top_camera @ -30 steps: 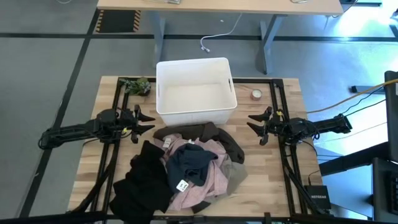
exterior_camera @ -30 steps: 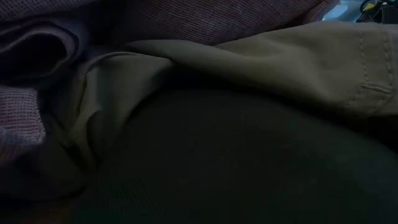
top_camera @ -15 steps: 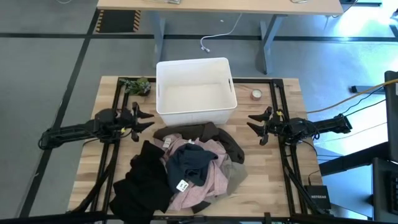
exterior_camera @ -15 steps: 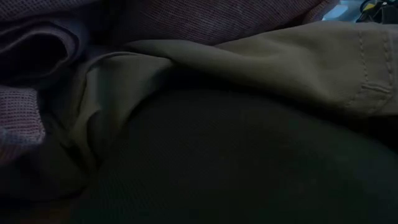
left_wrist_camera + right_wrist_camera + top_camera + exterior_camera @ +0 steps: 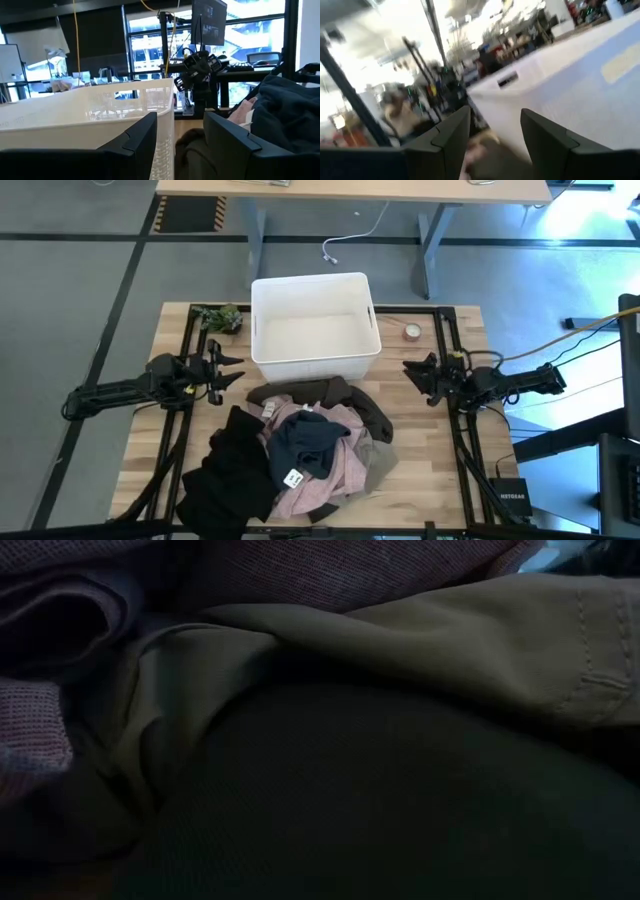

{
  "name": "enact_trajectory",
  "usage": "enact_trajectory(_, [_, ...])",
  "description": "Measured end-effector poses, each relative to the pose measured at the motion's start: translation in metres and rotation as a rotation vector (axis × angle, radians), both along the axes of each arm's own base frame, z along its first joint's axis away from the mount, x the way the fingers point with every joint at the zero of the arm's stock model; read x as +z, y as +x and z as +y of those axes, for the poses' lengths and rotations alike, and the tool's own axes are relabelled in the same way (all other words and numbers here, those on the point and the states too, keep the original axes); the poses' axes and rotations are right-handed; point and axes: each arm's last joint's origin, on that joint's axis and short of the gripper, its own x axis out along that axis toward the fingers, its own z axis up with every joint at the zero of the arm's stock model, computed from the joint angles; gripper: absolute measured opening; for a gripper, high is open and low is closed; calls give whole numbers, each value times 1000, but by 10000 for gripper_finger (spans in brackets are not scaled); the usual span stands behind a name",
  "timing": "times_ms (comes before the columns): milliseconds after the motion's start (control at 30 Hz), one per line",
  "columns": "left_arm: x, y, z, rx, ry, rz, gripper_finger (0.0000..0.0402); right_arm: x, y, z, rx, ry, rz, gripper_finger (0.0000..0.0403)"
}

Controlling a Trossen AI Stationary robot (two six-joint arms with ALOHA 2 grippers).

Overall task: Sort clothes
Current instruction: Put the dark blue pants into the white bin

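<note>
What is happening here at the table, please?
A two-armed robot is about to sort a pile of clothes lying on the table in front of a white bin. Nothing is picked up yet. The left hand and the right hand are both open and empty, one at each side of the pile.

Soft matt cloth clothes (image 5: 300,450), smooth plastic bin (image 5: 315,328), wood table (image 5: 420,470).

Office lab: monitors (image 5: 209,20), desks, large windows
</note>
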Motion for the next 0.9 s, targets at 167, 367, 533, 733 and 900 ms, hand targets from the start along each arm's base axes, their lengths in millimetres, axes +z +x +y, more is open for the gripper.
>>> enact_trajectory(167, [1, 0, 0, 24, 96, 11, 157, 6, -2, -2, -62, 28, -65, 193])
enact_trajectory(367, [2, -1, 1, 83, 138, 2, 157, 8, -2, -5, -163, 46, -71, 193])
enact_trajectory(533, [2, -1, 1, 79, 118, 1, 157, 20, -1, -1, -34, 45, -189, 193])
enact_trajectory(733, [2, -1, 1, 73, 92, -7, 157, 70, 9, 7, 156, -66, -242, 193])
enact_trajectory(900, [2, -1, 1, 67, 63, -14, 157, 126, 42, 19, 256, -226, -192, 193])
